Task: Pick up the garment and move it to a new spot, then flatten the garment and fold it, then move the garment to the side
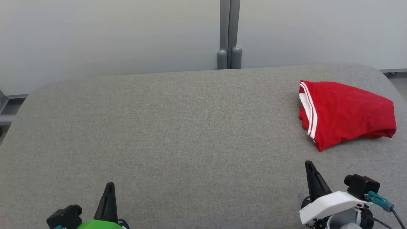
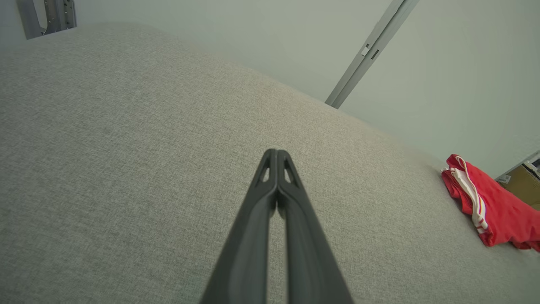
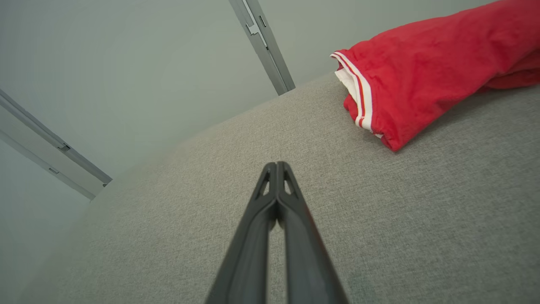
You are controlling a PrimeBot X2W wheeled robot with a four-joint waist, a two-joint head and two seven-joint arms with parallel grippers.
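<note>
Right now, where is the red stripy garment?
In the head view, the red cloth garment with white stripes lies far right on the grey fabric table, beyond the right hand, not touching it.

1. The left gripper (image 1: 110, 187) has dark tapering fingers (image 2: 249, 245), a green cover (image 1: 99, 224) and a black camera block (image 1: 65, 215).
2. The right gripper (image 1: 310, 165) has a white shell (image 1: 330, 203), a black camera (image 1: 362, 186) and a teal plug (image 1: 378, 198) with a cable.
3. Each fingertip has small slots.

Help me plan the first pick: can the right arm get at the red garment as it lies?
Probably yes: the red garment lies just ahead of the right claw, bare grey surface between them. The shut claw must open first.
</note>
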